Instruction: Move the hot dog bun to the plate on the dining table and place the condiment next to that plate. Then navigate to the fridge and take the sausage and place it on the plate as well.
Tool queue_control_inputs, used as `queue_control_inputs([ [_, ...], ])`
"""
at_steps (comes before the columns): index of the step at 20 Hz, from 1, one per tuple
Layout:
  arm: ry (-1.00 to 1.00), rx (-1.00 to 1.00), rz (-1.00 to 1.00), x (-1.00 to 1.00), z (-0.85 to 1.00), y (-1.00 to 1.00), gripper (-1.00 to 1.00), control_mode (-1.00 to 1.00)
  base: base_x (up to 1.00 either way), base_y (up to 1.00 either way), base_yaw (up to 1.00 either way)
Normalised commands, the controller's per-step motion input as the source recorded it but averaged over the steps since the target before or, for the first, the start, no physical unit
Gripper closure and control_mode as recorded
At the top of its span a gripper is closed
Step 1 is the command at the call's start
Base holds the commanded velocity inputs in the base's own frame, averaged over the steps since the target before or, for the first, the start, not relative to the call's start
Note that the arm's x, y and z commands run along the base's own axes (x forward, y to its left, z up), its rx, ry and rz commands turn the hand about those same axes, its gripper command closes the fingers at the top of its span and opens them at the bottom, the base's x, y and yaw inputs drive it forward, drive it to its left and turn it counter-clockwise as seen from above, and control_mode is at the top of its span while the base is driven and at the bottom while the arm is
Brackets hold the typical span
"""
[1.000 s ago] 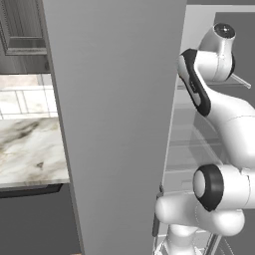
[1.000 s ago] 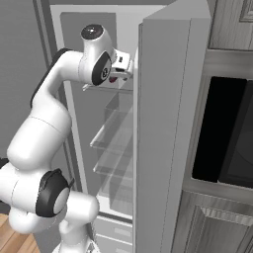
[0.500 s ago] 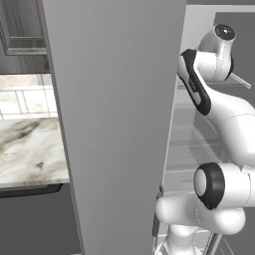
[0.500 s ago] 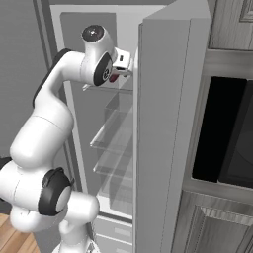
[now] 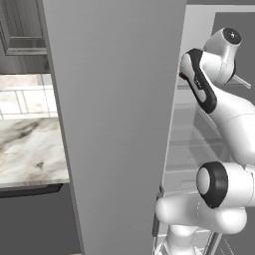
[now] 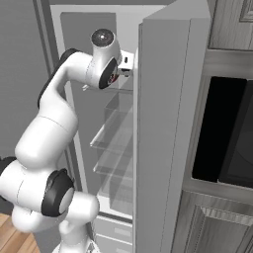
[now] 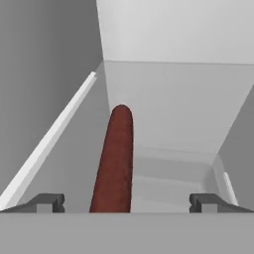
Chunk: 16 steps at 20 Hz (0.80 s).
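The sausage (image 7: pixel 115 158), reddish-brown and rounded, lies lengthwise on a pale shelf inside the fridge (image 6: pixel 163 123). In the hand view it runs away from my gripper (image 7: pixel 127 202), its near end between the two dark fingertips (image 7: pixel 47 201), closer to the left one. The jaws stand wide open and neither tip touches it. In the right base view my arm reaches in at the fridge's top shelf, and the open door edge half hides the hand (image 6: pixel 126 61). The hot dog bun, the plate, the condiment and the dining table are out of view.
The open fridge door (image 5: pixel 114 124) stands close on the arm's left. Clear glass shelves (image 6: pixel 118 133) step down below the hand. A dark wall oven (image 6: pixel 227 133) sits to the fridge's right. A marble counter (image 5: pixel 25 149) lies past the door on the left.
The upper arm and hand have shifted slightly to the right at the top shelf. The jaws have stayed wide open.
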Motion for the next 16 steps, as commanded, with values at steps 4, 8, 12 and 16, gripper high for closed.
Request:
queue_control_inputs([
  [4,0.00,0.00,0.10,0.00,-0.01,-0.04,-1.00,-1.00,0.00,0.00,0.00],
  [8,0.00,0.00,0.04,0.15,0.00,0.00,-1.00,-1.00,0.00,0.00,0.00],
  [12,0.00,0.00,0.01,0.26,0.00,0.00,-1.00,-1.00,0.00,0.00,0.00],
  [16,0.01,0.00,0.00,0.25,0.00,0.00,-1.00,-1.00,0.00,0.00,0.00],
])
